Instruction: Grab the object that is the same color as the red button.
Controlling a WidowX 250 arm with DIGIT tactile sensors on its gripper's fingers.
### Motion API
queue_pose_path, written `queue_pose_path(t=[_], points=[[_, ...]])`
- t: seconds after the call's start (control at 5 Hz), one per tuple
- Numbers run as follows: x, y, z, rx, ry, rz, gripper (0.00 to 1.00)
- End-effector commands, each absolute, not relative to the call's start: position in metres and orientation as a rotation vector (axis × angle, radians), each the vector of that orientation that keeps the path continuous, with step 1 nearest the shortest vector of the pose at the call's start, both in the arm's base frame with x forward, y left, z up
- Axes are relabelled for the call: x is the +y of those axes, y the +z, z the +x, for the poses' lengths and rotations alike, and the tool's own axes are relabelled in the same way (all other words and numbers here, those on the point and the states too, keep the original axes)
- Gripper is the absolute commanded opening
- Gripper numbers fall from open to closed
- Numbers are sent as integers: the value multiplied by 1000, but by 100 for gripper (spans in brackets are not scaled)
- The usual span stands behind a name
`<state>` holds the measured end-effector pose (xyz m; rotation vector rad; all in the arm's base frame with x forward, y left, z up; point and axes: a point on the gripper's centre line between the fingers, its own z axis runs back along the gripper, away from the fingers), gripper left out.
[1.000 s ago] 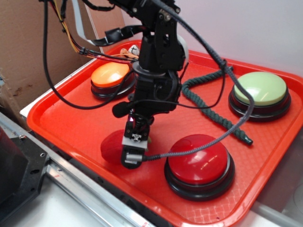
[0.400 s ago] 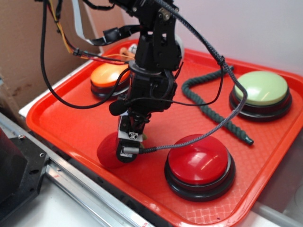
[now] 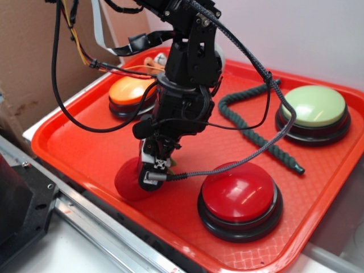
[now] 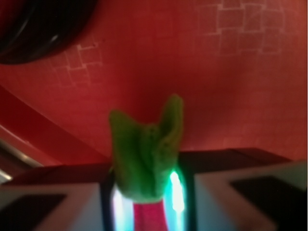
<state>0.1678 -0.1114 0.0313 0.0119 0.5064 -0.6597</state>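
While the gripper hangs low over the near-left part of the red tray, the plush strawberry sits directly at its tip, bulging out to the exterior view's left of the fingers and partly hidden behind them. From the wrist view the relation is plain: the strawberry's green felt leaves stand up squarely in the narrow gap between the two pale finger blocks, with a strip of the red body showing below them, so the jaws are drawn in tight against the toy and pinching it at the leaf end. The strawberry's long axis appears to run across the fingers' own reach, leaves pointing to one side of the hand and the fat red body out to the other.

Whether the toy is clear of the tray floor or resting on it cannot be told. The red button lies close off to the exterior view's right of the hand, apart from the toy.

Judging by this, the grasp looks made, and the coming move needs only a straight rise away from the tray; the off-centre bulk could let the soft body slip.
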Motion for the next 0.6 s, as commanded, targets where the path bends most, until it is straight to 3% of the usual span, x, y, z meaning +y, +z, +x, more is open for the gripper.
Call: queue_pose_path(t=[0.0,0.4], points=[[-105,127,170,177,-349,0,0],[-72,226,164,54,-184,-64,0]])
